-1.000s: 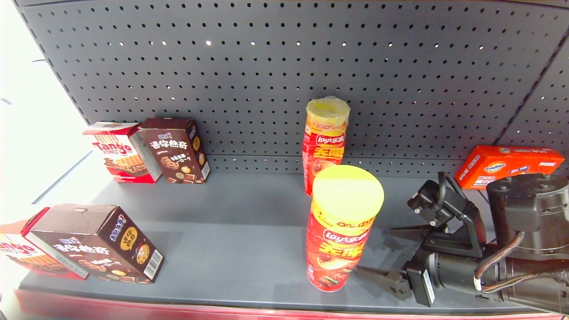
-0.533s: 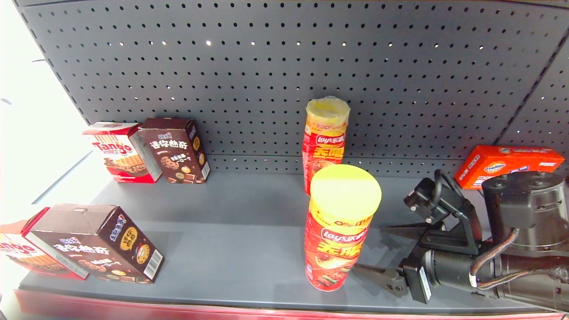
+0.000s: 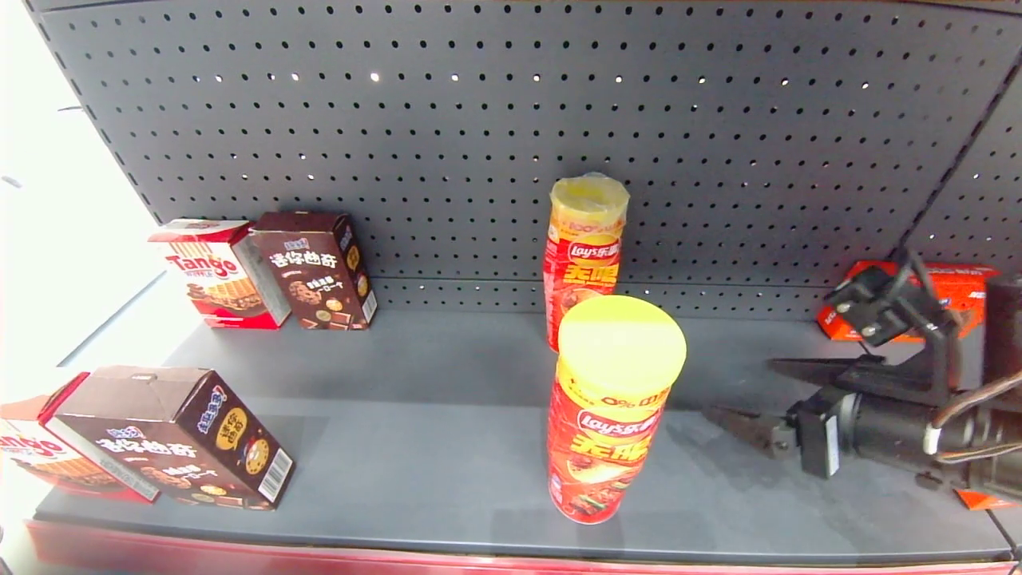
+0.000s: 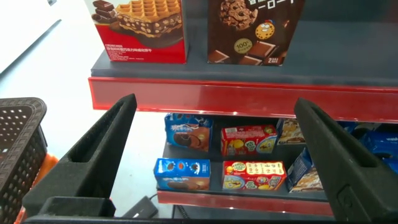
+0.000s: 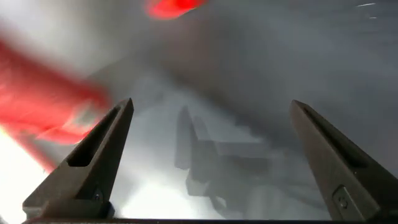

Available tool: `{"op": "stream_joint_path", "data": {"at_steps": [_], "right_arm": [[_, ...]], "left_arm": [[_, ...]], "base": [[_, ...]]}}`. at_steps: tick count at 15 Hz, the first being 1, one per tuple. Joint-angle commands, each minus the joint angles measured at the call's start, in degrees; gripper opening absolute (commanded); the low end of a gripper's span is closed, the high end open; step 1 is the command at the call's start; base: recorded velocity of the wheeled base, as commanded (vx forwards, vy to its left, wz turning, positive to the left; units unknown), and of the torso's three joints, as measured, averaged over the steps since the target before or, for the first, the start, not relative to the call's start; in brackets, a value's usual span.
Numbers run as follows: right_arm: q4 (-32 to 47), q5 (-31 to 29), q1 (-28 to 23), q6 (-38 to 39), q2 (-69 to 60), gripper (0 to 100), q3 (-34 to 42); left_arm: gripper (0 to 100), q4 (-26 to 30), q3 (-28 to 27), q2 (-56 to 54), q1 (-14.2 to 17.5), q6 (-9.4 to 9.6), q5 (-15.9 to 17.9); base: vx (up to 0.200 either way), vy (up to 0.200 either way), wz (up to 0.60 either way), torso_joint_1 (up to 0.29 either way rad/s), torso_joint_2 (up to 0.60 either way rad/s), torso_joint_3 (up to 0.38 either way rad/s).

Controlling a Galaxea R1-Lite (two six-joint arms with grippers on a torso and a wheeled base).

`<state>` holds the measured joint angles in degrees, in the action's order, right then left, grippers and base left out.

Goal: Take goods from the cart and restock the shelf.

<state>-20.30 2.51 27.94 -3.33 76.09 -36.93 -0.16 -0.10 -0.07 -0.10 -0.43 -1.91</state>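
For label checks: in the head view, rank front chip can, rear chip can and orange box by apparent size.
1. front chip can, nearest the camera.
2. rear chip can, farther back.
3. orange box, partly hidden, so unsure.

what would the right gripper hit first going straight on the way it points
Probably the bare shelf just ahead of the right gripper; depth is unclear.
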Motion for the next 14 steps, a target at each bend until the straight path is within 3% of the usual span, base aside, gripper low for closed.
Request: {"op": "stream_joint_path", "data": {"at_steps": [1, 4, 7, 11, 12, 13, 14], "right_arm": [[0.1, 0.1, -12.1, 0.2, -14.3, 100, 2.4], [0.5, -0.1, -23.4, 0.7, -33.3, 100, 12.5], [4.5, -0.2, -27.1, 0.2, -50.8, 100, 22.4], [25.1, -0.9, -28.2, 0.3, -69.7, 100, 23.9], [28.1, -1.9, -27.9, 0.3, -76.1, 100, 30.5], [19.4, -2.2, -27.9, 0.3, -76.1, 100, 35.7], [19.3, -2.0, -27.9, 0.3, -76.1, 100, 36.9]], "left_arm": [[100, 0.0, 0.0, 0.1, 0.0, -0.01, 0.0], [100, 0.0, 0.1, 0.1, 0.0, -0.01, 0.0], [100, 0.0, 0.1, 0.1, 0.0, 0.16, 0.1], [100, 0.0, 0.1, 0.1, 0.0, 0.08, 0.0], [100, 0.0, 0.1, 0.1, 0.0, 0.16, 0.0], [100, -0.1, 0.1, 0.1, 0.0, 0.16, -0.1], [100, 0.0, 0.0, 0.1, 0.0, 0.25, 0.1]], "base": [[0.000, 0.000, 0.00, 0.000, 0.00, 0.000], [0.000, 0.000, 0.00, 0.000, 0.00, 0.000], [0.000, 0.000, 0.00, 0.000, 0.00, 0.000], [0.000, 0.000, 0.00, 0.000, 0.00, 0.000], [0.000, 0.000, 0.00, 0.000, 0.00, 0.000], [0.000, 0.000, 0.00, 0.000, 0.00, 0.000], [0.000, 0.000, 0.00, 0.000, 0.00, 0.000]]}}
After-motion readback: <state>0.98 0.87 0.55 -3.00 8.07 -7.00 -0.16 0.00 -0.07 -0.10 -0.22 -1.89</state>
